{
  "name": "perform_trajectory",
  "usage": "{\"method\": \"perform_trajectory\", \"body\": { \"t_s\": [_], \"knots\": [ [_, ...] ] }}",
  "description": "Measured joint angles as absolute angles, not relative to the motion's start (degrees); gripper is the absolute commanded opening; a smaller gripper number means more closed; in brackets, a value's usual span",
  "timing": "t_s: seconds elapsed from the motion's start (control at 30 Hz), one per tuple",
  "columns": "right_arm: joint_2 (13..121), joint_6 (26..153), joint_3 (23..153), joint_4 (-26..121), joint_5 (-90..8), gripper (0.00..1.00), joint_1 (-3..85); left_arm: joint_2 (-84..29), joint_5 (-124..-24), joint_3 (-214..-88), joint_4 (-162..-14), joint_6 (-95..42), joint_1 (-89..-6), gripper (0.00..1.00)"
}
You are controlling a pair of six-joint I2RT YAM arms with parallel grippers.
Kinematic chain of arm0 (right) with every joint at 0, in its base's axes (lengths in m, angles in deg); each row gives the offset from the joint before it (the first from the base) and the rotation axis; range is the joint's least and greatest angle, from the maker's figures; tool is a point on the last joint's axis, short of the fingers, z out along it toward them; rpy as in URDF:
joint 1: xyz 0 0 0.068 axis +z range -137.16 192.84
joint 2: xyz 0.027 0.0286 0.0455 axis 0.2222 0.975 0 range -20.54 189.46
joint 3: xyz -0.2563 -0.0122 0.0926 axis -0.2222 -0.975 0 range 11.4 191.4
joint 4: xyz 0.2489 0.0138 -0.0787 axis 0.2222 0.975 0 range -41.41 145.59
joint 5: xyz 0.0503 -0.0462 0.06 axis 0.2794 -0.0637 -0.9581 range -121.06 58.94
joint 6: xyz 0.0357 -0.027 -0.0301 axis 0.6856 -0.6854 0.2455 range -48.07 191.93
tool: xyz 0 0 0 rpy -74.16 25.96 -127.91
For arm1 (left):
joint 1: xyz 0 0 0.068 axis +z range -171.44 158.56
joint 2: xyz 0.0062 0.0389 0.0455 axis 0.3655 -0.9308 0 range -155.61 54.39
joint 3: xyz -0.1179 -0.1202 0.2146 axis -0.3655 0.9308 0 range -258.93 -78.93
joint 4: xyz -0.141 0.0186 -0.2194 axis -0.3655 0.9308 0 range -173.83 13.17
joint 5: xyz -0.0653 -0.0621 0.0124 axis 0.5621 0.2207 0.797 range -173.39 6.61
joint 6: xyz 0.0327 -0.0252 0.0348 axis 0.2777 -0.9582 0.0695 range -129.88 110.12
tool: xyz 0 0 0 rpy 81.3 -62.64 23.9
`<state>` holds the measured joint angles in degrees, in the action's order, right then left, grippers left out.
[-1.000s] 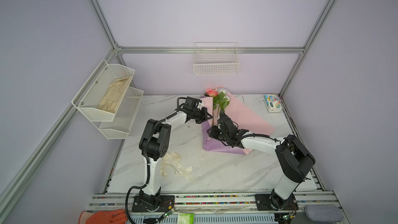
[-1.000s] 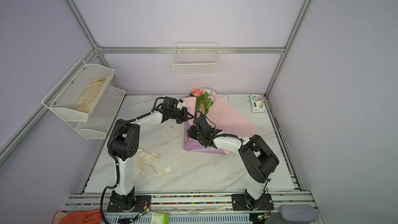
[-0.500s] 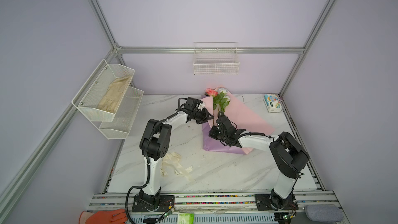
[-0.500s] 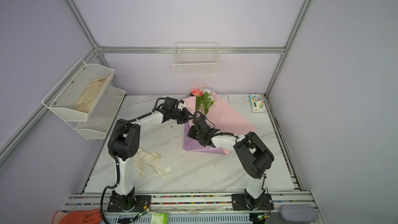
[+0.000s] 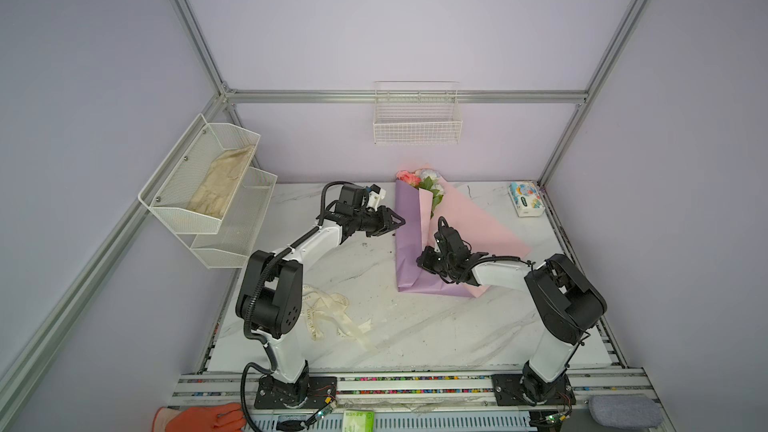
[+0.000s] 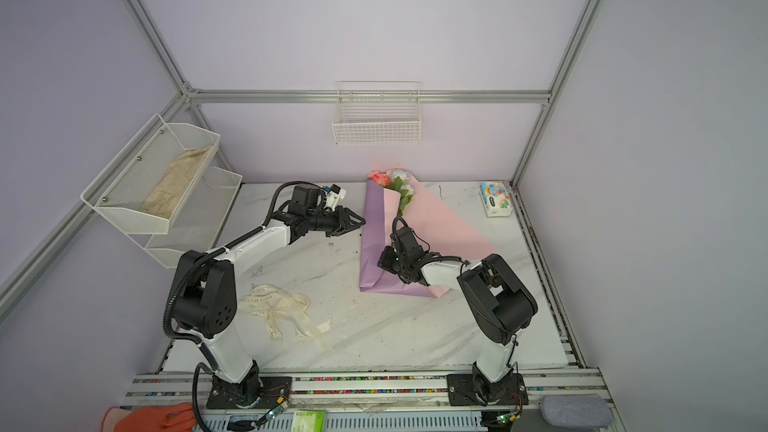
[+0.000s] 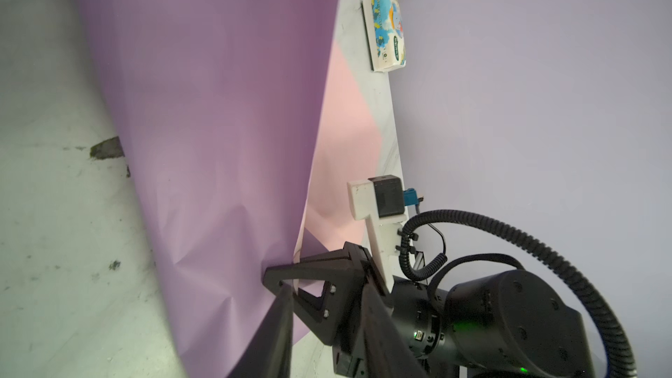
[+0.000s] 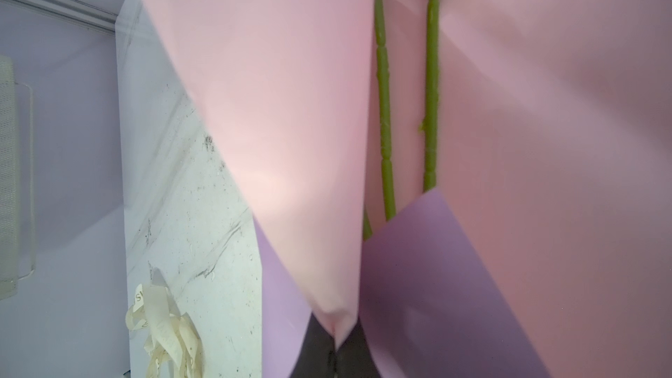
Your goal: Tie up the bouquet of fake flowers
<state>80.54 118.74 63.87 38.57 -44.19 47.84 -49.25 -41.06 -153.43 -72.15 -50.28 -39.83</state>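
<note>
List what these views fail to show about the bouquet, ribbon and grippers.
- Lower ends of the stems: right wrist view, covered by the lilac flap of wrapping paper.
- Left gripper opening: too small in both top views; the left wrist view shows it.
- Ribbon lettering: mostly too small in both top views.

We record the bouquet of fake flowers [image 5: 419, 183]: heads coral-pink, white and pale blue, leaves green; its stems [image 8: 384, 103] a plain mid green. The wrapping paper [image 5: 405, 243] is two-sided, lilac outside and soft pink inside (both unpatterned). The table [image 5: 415, 334] is white marble-look with grey veining and dark specks. The ribbon [image 5: 311, 317] is cream with dark lettering. The tissue pack [image 5: 526, 199] is white with a blue-and-orange cartoon print. The wire basket [image 5: 417, 126] and mesh shelf [image 5: 178, 218] are white, the glove [image 5: 199, 419] orange, the walls [image 5: 374, 14] pale lilac, the frame rails [image 5: 407, 96] silver.
</note>
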Motion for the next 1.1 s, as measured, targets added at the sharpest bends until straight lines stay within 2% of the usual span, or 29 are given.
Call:
{"method": "perform_trajectory", "body": {
  "t_s": [0.2, 0.37, 0.57, 0.77, 0.83, 0.87, 0.93, 1.1],
  "knots": [
    [80.2, 118.8, 63.1, 37.5, -45.3, 0.07, 47.6, -50.9, -38.8, -147.0, -71.9, -49.0, -40.6, 0.19],
    [80.2, 118.8, 62.6, 37.4, -45.5, 0.08, 47.4, -50.9, -38.0, -143.1, -73.2, -48.2, -43.0, 0.18],
    [79.4, 118.8, 62.5, 37.4, -46.0, 0.19, 45.9, -52.3, -37.3, -138.1, -77.6, -49.3, -46.2, 0.15],
    [78.4, 118.9, 62.3, 37.2, -46.4, 0.21, 44.7, -54.8, -37.4, -136.7, -81.4, -50.8, -47.8, 0.14],
    [78.4, 119.1, 62.2, 37.3, -46.5, 0.20, 44.6, -55.2, -37.4, -136.1, -82.6, -51.2, -48.2, 0.15],
    [78.4, 119.0, 62.2, 37.3, -46.4, 0.14, 44.4, -55.4, -37.5, -135.8, -83.4, -51.4, -48.3, 0.15],
    [78.4, 119.3, 62.2, 37.3, -46.5, 0.10, 44.3, -55.5, -37.6, -135.1, -84.4, -51.9, -48.7, 0.15],
    [78.4, 119.3, 62.2, 37.5, -46.6, 0.02, 44.0, -55.4, -37.3, -133.7, -86.2, -52.8, -49.2, 0.23]
  ]
}}
